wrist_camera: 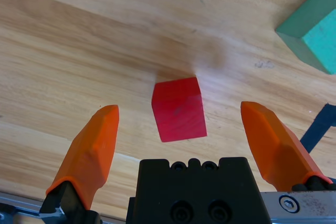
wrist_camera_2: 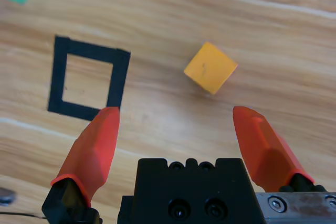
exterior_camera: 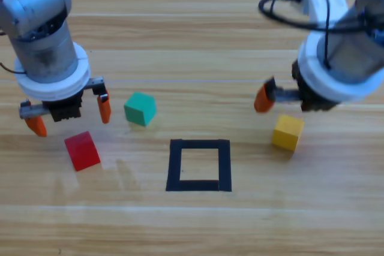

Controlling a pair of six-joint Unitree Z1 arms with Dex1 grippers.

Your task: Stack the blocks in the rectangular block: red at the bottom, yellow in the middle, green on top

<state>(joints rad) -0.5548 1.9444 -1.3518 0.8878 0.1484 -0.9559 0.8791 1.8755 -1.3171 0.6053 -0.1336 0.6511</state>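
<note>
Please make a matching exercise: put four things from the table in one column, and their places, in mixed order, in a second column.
Things:
1. small matte red cube
2. small matte yellow cube
3. small matte teal-green cube
4. square outline of black tape

Places:
A. below the right gripper
B. centre of the table, bare wood inside
C. just right of the left gripper
D. just below the left gripper's open fingers

Pairs: 1-D, 2-A, 3-C, 4-B

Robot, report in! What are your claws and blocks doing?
Left gripper open above red. Right gripper open near yellow. Green loose; rectangular block unobstructed.
</note>
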